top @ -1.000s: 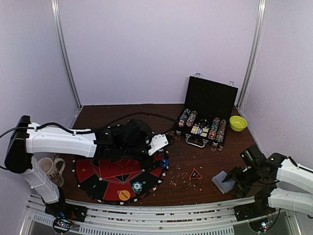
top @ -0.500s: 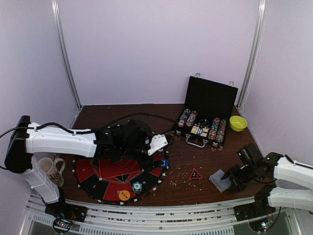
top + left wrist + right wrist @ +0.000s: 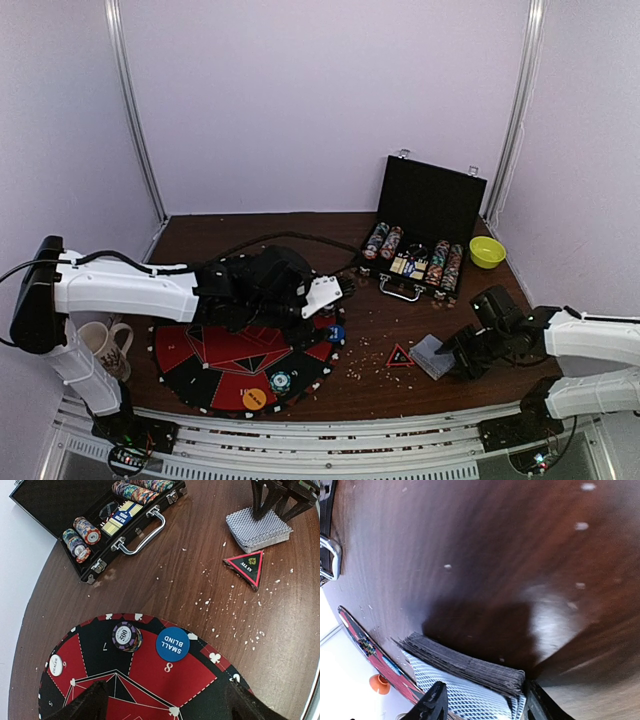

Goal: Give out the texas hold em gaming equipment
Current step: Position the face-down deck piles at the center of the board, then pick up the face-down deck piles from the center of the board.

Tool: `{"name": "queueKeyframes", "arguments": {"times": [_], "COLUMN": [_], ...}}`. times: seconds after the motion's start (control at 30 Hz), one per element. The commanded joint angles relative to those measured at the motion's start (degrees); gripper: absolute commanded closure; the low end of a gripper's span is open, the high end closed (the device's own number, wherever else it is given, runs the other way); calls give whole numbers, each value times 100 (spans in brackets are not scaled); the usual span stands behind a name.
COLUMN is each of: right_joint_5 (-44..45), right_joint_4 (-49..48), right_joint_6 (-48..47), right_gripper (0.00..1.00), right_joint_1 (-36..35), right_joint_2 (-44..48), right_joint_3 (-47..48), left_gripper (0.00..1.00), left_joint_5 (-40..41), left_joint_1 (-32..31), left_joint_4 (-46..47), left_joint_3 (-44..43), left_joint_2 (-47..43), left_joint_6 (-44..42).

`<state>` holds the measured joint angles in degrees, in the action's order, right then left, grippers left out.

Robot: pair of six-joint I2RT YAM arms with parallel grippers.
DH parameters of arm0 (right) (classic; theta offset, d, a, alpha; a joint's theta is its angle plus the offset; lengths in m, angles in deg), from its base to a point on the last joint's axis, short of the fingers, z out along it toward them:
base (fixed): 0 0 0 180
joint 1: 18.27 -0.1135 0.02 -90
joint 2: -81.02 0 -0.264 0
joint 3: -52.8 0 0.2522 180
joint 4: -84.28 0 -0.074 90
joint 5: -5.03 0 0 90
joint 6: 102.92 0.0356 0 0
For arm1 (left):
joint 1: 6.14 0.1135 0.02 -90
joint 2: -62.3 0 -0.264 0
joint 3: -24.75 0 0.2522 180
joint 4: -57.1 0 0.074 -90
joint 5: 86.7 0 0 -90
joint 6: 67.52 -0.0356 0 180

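- Right claw [image 3: 450, 353], clamped on the card deck [image 3: 430, 356], has carried it left, now just beside the triangular marker [image 3: 400, 356].
- Left claw [image 3: 330, 293] spread wide above the blue disc [image 3: 172, 644] and chip stack [image 3: 126, 636] on the mat [image 3: 215, 350].

I see a dark brown wooden worktop [image 3: 200, 225]. On its near left part lies a round mat [image 3: 215, 350] with red and black segments. At the far right stands a black case [image 3: 432, 205], its lid raised, and just beside it, more to the right, a small yellow bowl [image 3: 487, 251]. Between the mat and the right edge lies a black triangular marker [image 3: 400, 356] with a red border, and a deck of cards [image 3: 432, 355] lies just beside it. Small white crumbs [image 3: 206, 602] are scattered around the marker. At the left edge stands a white mug [image 3: 100, 345].
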<state>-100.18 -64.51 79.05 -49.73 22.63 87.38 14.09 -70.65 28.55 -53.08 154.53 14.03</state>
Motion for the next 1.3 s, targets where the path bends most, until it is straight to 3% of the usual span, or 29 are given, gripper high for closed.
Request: {"name": "queueKeyframes", "arguments": {"times": [0.0, 0.2, 0.4, 0.53, 0.8, 0.87, 0.9, 0.93, 1.07, 1.17, 1.27], "right_joint_5": [255, 264, 385, 463, 236, 331, 413, 540, 937, 1331, 1087], "right_joint_4": [-202, -554, -140, 503, 1541, 1909, 2071, 2232, 3086, 3501, 3517], "right_joint_6": [-33, 10, -636, -1609, -2656, -3218, -3612, -4106, -6322, -6970, -7423], "right_gripper": [47, 46, 41, 32, 16, 11, 2, 0, 0, 0, 0], "right_joint_1": [-108, -295, -336, -355, -456, -458, -462, -458, -457, -474, -475], "right_joint_2": [-371, -650, -581, -332, 320, 370, 296, 67, -1194, -1867, -2087], "right_joint_3": [102, 178, 407, 722, 1093, 1412, 1635, 1941, 3201, 3677, 3527], "left_gripper": [17, 17, 16, 17, 16, 17, 17, 16, 16, 16, 16], "left_joint_5": [30, 10, 3, -6, -76, -102, -115, -133, -154, -158, -243], "left_joint_1": [53, 138, 158, 166, 167, 173, 175, 188, 310, 426, 448], "left_joint_4": [99, 81, 15, 8, -25, -12, -15, -28, -55, -173, -205], "left_joint_3": [113, 149, 175, 193, 67, 75, 76, 71, 34, -87, -78], "left_joint_2": [-38, -93, -143, -149, -46, -47, -47, -48, -28, -3, -75], "left_joint_6": [-33, 44, 63, 65, 81, 71, 51, 34, 79, 172, 116]}}
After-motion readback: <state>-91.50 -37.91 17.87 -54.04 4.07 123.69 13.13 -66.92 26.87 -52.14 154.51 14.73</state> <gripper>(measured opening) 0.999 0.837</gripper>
